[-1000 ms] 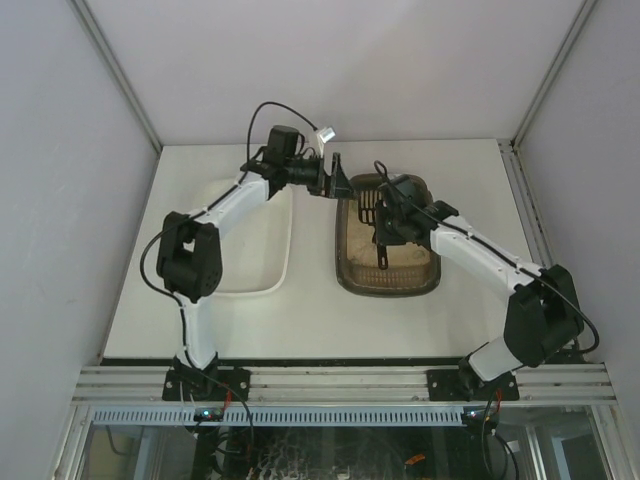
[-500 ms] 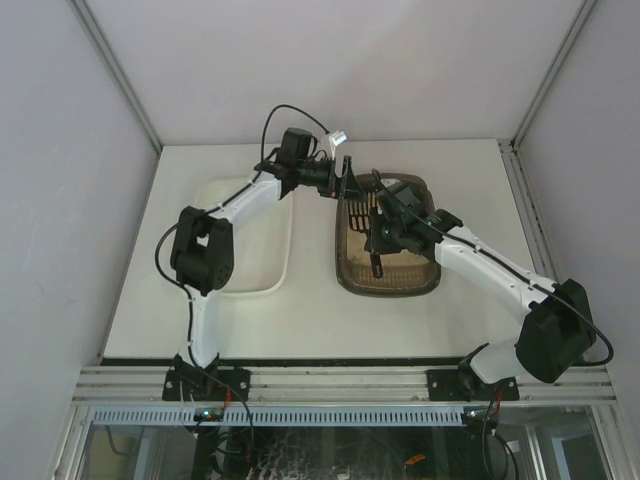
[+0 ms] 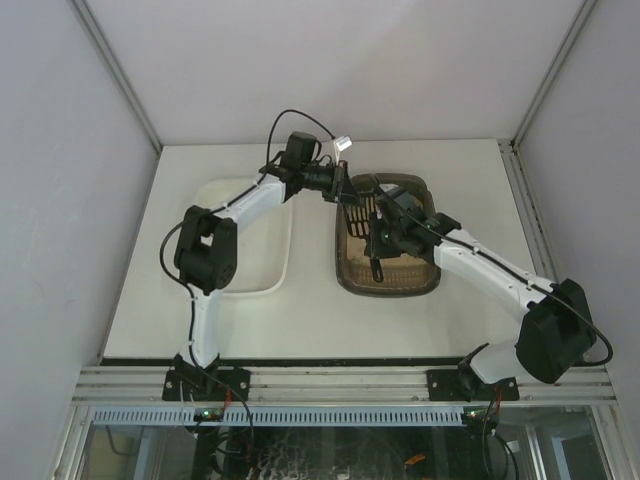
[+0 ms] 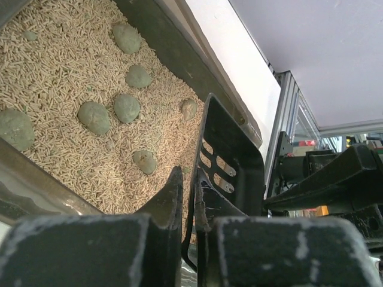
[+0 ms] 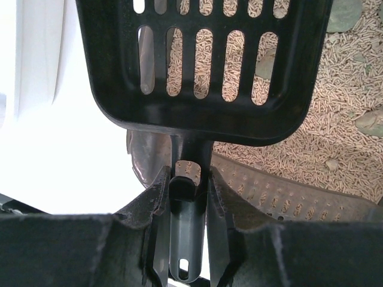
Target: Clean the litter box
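Observation:
The litter box (image 3: 400,288) is a dark brown tray of pale pellets (image 4: 54,66) with several grey-green clumps (image 4: 94,116) on them. At its far left rim, my left gripper (image 3: 345,190) is shut, and a thin dark edge of the scoop runs between the fingertips of the left gripper (image 4: 188,176). My right gripper (image 3: 380,240) hangs over the box, shut on the handle of the black slotted scoop (image 3: 362,212). In the right wrist view the right gripper (image 5: 187,173) pinches the handle, and the scoop (image 5: 197,78) head hangs above the pellets near the box rim (image 5: 287,191). The scoop's edge is between my left fingers.
A white tray (image 3: 250,250) lies left of the litter box, close beside it, and shows as the white tray (image 5: 36,48) at the left of the right wrist view. Grey walls close in the table on three sides.
My left gripper moved slightly right at the litter box's rim and shut there. The right arm shifted the scoop slightly left over the box.

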You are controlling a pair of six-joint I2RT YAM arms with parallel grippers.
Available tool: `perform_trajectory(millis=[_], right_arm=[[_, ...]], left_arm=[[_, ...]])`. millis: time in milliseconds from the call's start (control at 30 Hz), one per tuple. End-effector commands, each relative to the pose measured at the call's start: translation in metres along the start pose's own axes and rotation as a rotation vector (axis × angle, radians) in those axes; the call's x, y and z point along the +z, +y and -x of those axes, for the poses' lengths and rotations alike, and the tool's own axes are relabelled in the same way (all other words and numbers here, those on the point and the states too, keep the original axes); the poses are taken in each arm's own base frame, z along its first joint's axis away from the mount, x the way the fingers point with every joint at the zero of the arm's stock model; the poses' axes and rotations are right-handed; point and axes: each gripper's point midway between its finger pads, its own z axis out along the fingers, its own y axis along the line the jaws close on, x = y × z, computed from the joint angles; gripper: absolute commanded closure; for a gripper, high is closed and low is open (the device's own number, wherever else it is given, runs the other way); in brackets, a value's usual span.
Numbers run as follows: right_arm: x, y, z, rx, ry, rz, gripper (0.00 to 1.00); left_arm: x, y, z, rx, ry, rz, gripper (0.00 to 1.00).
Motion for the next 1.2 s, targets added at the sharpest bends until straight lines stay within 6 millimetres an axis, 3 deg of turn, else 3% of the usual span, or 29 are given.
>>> perform_trajectory(millis=[0,67,133,400,567,933,1067,1167], right_arm=[[-0.007,0.010,0.012,0.069,-0.050,0.132,0.78],[-0.011,0.011,0.011,0.115,-0.065,0.210,0.64],[-0.015,0.010,0.005,0.163,-0.077,0.295,0.57],[-0.043,0.019,0.009,0.318,-0.160,0.595,0.57],[-0.050,0.021,0.013,0.362,-0.189,0.676,0.57],[-0.053,0.023,0.020,0.388,-0.217,0.700,0.74],[-0.052,0.021,0.018,0.389,-0.214,0.692,0.75],[-0.051,0.021,0.017,0.388,-0.207,0.689,0.90]], left_arm=[[-0.011,-0.034,0.013,0.055,-0.045,-0.108,1.00],[-0.017,-0.047,0.020,0.079,-0.083,-0.130,1.00],[-0.023,-0.054,0.024,0.115,-0.125,-0.121,1.00],[-0.038,-0.067,0.045,0.194,-0.319,-0.090,1.00],[-0.040,-0.067,0.049,0.197,-0.347,-0.078,1.00],[-0.038,-0.064,0.041,0.176,-0.333,-0.088,1.00],[-0.039,-0.062,0.042,0.184,-0.341,-0.076,1.00],[-0.038,-0.063,0.043,0.179,-0.339,-0.082,1.00]])
